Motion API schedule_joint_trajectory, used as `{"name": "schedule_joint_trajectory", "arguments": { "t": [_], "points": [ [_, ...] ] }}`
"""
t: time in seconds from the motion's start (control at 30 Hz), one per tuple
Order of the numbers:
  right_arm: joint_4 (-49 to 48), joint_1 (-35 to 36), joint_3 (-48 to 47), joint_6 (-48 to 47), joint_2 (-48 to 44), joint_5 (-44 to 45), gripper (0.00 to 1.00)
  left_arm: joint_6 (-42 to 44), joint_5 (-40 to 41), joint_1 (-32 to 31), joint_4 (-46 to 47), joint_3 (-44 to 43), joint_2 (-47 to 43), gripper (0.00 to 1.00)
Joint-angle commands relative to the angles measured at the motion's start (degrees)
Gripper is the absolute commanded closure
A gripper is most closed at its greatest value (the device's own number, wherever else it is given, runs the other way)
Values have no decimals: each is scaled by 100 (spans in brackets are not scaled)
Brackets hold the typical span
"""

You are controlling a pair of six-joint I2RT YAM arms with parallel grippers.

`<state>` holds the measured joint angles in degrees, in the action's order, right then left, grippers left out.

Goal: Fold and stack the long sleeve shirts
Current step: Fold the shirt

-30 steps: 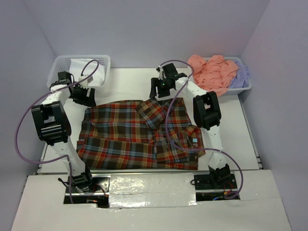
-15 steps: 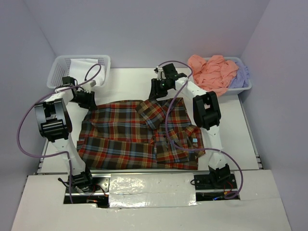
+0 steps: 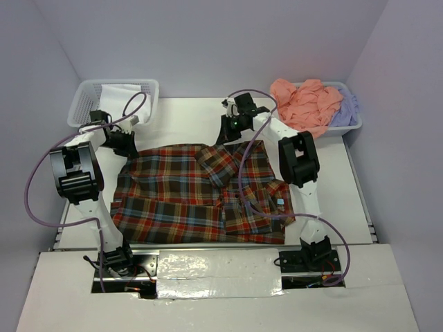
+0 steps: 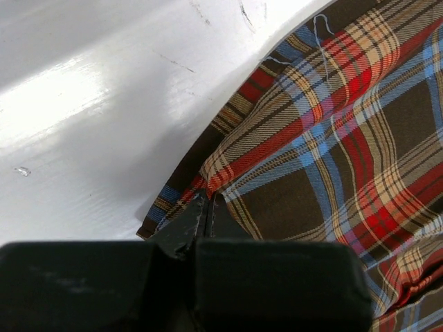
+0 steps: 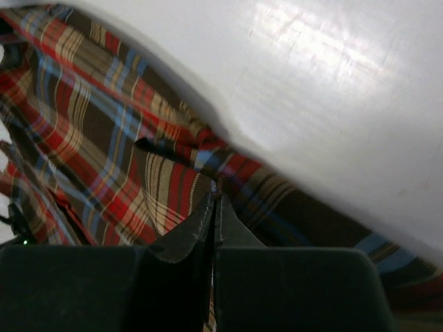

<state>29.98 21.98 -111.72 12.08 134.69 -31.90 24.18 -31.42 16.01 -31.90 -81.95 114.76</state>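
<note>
A plaid shirt [image 3: 187,197] is lying spread flat on a white surface [image 3: 183,121] between two robot arms. The left gripper [image 4: 206,202] is pinching the shirt's far left edge, its jaws pressed together on a fold of cloth. The right gripper [image 5: 214,194] is clamping the far edge near the middle, jaws closed on fabric. A salmon-pink shirt [image 3: 304,104] and a lavender shirt [image 3: 348,107] are sitting crumpled in a white basket [image 3: 353,128] at far right; another white basket [image 3: 90,93] is sitting at far left

Plaid shirt [image 4: 332,159] cut off by frame edges in the 2 wrist views. Lavender shirt [image 3: 348,105] mostly hidden behind salmon shirt [image 3: 304,104]. White item [image 3: 124,97] in left basket [image 3: 82,97] unidentifiable.
</note>
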Motion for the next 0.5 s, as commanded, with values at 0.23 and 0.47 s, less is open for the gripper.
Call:
{"name": "schedule_joint_trajectory", "arguments": {
  "t": [0.23,0.47],
  "points": [
    [-1046,-115,2776,66,-3611,-546,100,1228,-417,-54,-44,749,-1491,100],
    [-801,-449,4061,225,-5733,-616,100,2335,-295,-133,-588,1146,-2150,100]
  ]
}}
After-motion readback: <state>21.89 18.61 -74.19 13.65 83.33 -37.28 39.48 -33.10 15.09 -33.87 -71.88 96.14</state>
